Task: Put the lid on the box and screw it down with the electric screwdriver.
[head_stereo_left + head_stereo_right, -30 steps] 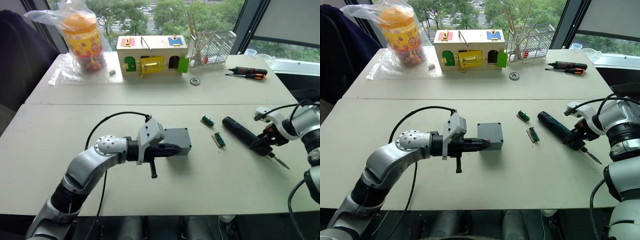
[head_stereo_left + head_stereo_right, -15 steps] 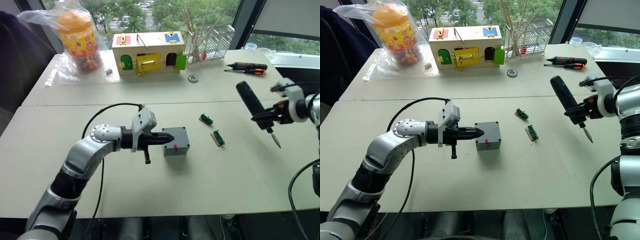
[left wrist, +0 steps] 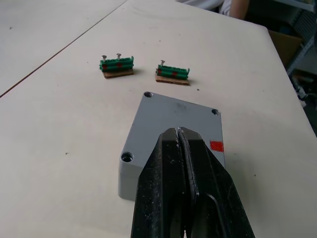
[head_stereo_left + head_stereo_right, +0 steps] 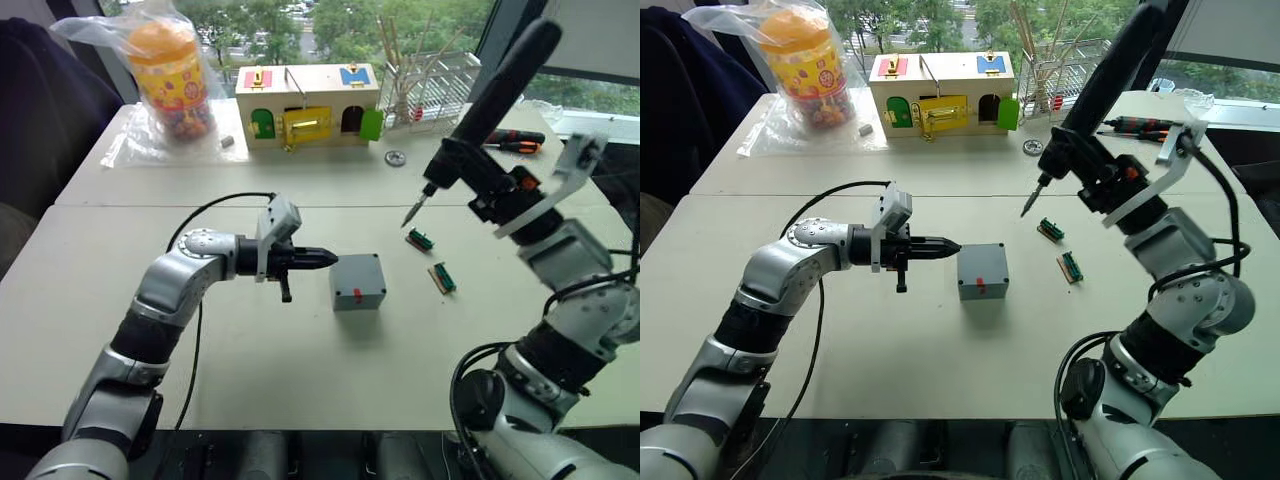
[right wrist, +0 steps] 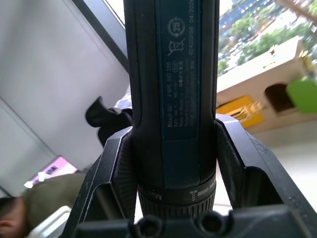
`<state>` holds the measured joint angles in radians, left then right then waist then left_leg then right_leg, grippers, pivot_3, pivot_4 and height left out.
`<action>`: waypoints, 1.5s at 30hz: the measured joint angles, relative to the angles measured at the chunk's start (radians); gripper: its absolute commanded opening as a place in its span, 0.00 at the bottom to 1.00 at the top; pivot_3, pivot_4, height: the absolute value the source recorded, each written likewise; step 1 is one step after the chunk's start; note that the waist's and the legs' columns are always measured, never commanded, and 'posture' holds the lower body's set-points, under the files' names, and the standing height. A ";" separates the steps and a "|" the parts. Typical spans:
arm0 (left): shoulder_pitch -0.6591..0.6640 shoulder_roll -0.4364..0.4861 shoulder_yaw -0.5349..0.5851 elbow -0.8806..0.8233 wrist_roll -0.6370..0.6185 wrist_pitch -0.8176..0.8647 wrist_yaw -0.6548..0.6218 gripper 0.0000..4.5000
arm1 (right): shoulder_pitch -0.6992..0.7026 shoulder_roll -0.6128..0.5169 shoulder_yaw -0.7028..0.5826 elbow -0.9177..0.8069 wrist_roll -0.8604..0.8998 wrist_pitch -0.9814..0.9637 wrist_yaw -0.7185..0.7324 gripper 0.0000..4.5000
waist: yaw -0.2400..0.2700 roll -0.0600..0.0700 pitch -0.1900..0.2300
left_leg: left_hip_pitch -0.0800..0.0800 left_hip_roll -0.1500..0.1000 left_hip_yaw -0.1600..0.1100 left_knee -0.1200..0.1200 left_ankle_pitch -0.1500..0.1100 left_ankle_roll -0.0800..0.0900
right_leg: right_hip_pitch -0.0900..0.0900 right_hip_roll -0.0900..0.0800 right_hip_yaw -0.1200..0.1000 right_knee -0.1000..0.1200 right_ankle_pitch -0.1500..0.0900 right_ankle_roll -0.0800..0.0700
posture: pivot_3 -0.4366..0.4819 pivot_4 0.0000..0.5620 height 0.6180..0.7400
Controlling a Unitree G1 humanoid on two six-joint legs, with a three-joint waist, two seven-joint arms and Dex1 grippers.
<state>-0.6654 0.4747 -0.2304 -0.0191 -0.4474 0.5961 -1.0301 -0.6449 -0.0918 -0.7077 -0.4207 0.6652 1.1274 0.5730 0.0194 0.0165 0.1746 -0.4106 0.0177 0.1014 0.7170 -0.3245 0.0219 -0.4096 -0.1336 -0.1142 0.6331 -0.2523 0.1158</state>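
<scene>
Right now the right gripper (image 4: 1110, 185) is clamped around the electric screwdriver (image 4: 1110, 75) and holds it up in the air, tilted, with the thick black body pointing up toward the window and the metal bit aimed down at the table (image 4: 940, 370), above and to the right of the box (image 4: 982, 271). From the right wrist view the two black fingers (image 5: 119, 168) press against either side of the driver's barrel. The grey box sits on the near table with the lid (image 3: 178, 121) already lying flat on top of it, screw holes visible at the lid's corners and a small red mark on the side facing the robot. The left gripper (image 4: 318, 258) hangs level just to the left of the box, fingers pinched together and empty, the tips close to the box but not touching it. Two small green terminal blocks (image 4: 430, 260) lie on the table to the right of the box, well clear of it
</scene>
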 measured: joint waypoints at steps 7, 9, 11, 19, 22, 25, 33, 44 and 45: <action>-0.001 -0.021 -0.037 0.000 0.049 -0.016 0.000 0.00 | 0.143 -0.024 0.234 -0.012 -0.051 -0.241 -0.032 0.40 | -0.030 0.000 0.000 | 0.001 0.000 0.000 -0.003 0.000 0.000 | -0.001 0.000 0.001 0.000 0.000 0.000 | 0.48 0.27 0.76; -0.001 -0.020 -0.051 0.000 0.068 -0.022 0.001 0.00 | 0.173 -0.042 0.278 -0.003 -0.062 -0.280 -0.029 0.40 | -0.031 0.000 0.000 | 0.001 0.000 0.000 -0.003 0.000 0.000 | -0.001 0.000 0.001 -0.001 0.000 0.000 | 0.48 0.27 0.76; 0.005 -0.025 -0.074 0.001 0.104 -0.037 0.009 0.00 | 0.198 -0.079 0.345 0.032 -0.097 -0.360 -0.010 0.40 | -0.031 0.000 0.000 | 0.001 0.000 0.001 -0.003 0.000 0.000 | -0.001 0.000 0.001 -0.001 0.000 0.000 | 0.48 0.27 0.76; 0.017 -0.030 -0.101 0.000 0.158 -0.063 0.011 0.00 | 0.216 -0.093 0.430 0.120 -0.129 -0.511 -0.017 0.40 | -0.030 0.000 0.000 | 0.001 0.000 0.000 -0.003 0.000 0.000 | -0.001 0.000 0.001 -0.001 0.000 0.000 | 0.48 0.27 0.76; 0.017 -0.031 -0.101 -0.002 0.163 -0.063 0.010 0.00 | 0.216 -0.095 0.449 0.136 -0.130 -0.539 -0.024 0.40 | -0.030 0.000 0.000 | 0.001 0.000 0.000 -0.003 0.000 0.000 | 0.000 0.000 0.001 -0.001 0.000 0.000 | 0.48 0.27 0.76; 0.018 -0.033 -0.100 -0.004 0.165 -0.063 0.010 0.00 | 0.216 -0.097 0.464 0.158 -0.130 -0.558 -0.038 0.40 | -0.030 0.000 0.000 | 0.001 0.000 0.000 -0.003 0.000 0.000 | 0.000 0.000 0.001 -0.001 0.000 0.000 | 0.48 0.27 0.76; 0.018 -0.034 -0.100 -0.008 0.169 -0.058 0.011 0.00 | 0.229 -0.134 0.518 0.180 -0.147 -0.622 -0.035 0.40 | -0.029 0.000 0.000 | 0.001 0.000 0.000 -0.002 0.000 0.000 | 0.000 0.000 0.001 -0.001 0.000 0.000 | 0.48 0.27 0.76; 0.028 -0.029 -0.099 -0.022 0.175 -0.053 0.010 0.00 | 0.284 -0.190 0.620 0.154 -0.200 -0.750 0.011 0.40 | -0.030 -0.002 -0.002 | 0.003 0.001 -0.001 -0.002 0.000 0.000 | 0.001 0.000 0.001 -0.001 0.000 0.000 | 0.48 0.27 0.76; 0.030 -0.029 -0.099 -0.023 0.176 -0.052 0.010 0.00 | 0.288 -0.190 0.625 0.149 -0.206 -0.756 0.011 0.40 | -0.031 -0.003 -0.002 | 0.003 0.002 -0.002 -0.002 0.000 0.000 | 0.002 0.000 0.001 -0.001 0.000 0.000 | 0.48 0.27 0.76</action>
<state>-0.6351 0.4454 -0.3297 -0.0425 -0.2719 0.5437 -1.0201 -0.3573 -0.2819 -0.0829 -0.2715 0.4594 0.3716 0.5837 -0.0112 0.0139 0.1724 -0.4073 0.0193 0.0995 0.7146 -0.3246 0.0221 -0.4079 -0.1335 -0.1131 0.6325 -0.2524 0.1157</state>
